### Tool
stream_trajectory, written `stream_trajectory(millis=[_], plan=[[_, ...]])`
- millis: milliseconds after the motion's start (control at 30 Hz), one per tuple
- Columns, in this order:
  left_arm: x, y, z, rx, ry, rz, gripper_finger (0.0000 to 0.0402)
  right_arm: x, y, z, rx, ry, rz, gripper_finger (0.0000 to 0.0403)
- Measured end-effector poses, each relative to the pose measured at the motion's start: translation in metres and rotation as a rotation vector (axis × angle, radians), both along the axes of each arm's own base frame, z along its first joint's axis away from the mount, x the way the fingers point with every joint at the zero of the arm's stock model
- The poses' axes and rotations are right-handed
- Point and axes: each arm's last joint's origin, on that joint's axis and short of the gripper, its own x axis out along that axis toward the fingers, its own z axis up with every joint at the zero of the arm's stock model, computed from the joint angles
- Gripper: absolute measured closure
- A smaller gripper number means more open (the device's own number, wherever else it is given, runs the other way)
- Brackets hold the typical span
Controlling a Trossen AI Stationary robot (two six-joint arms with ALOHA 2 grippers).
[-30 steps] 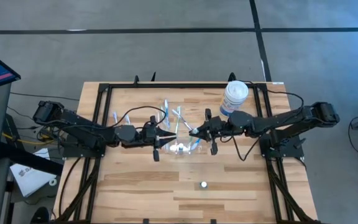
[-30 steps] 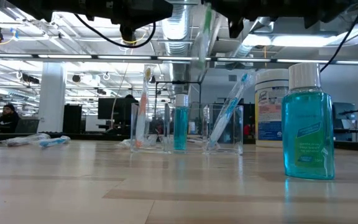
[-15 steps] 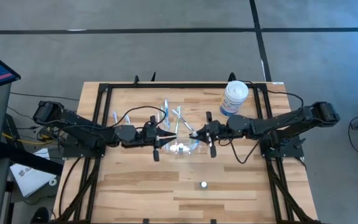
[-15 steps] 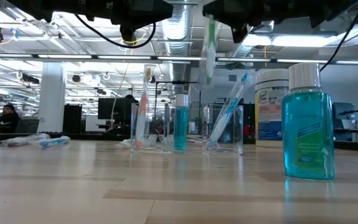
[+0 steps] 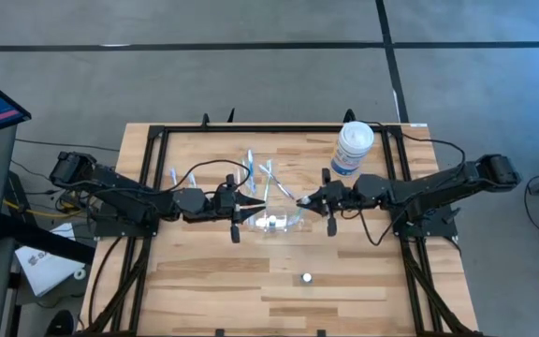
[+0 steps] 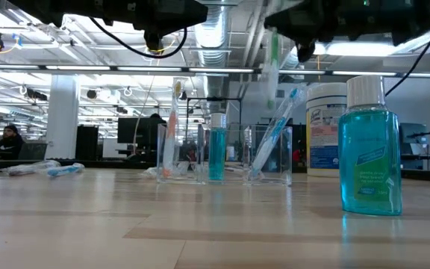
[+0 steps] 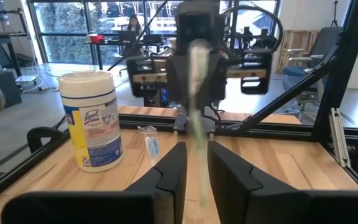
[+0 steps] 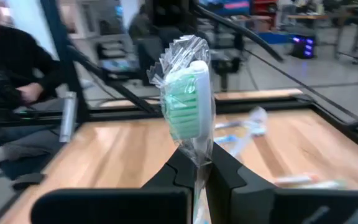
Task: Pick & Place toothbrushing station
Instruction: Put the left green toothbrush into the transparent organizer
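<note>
A clear plastic cup stands at the table's middle. In the low view it holds an orange-and-white toothbrush, a blue toothbrush and a blue tube, all upright or leaning. My right gripper hovers above the cup's right side, shut on a green toothbrush in a clear wrapper. My left gripper hangs level above the cup's left side, its fingers slightly apart with nothing between them. More wrapped toothbrushes lie on the table behind the cup. My right gripper pinches the green toothbrush's wrapped handle just below the head, between its two fingers. The fingers lie level, pointing toward the table's left, across the brush. The brush stands upright, head above the fingers, its lower part hanging clear above the cup.
A white wipes tub stands at the far right. A blue mouthwash bottle stands near the front, right of centre. A black frame runs round the table's edges. Wrapped brushes lie at the far left.
My right gripper has drawn back toward the table's right edge and sunk a little, carrying the green toothbrush with it. The brush has stayed upright and clear of the cup.
</note>
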Motion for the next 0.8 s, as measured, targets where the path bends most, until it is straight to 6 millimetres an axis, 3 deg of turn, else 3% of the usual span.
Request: stream_trajectory(millis=[533,800], plan=[[0.0,0.0,0.0,0.0,0.0,0.0,0.0344,-0.001,-0.011,-0.024,0.059,0.033,-0.059,0.0398],[0.0,0.0,0.0,0.0,-0.001,0.0,0.0342,0.012,-0.011,-0.043,0.07,0.059,-0.062,0.0398]])
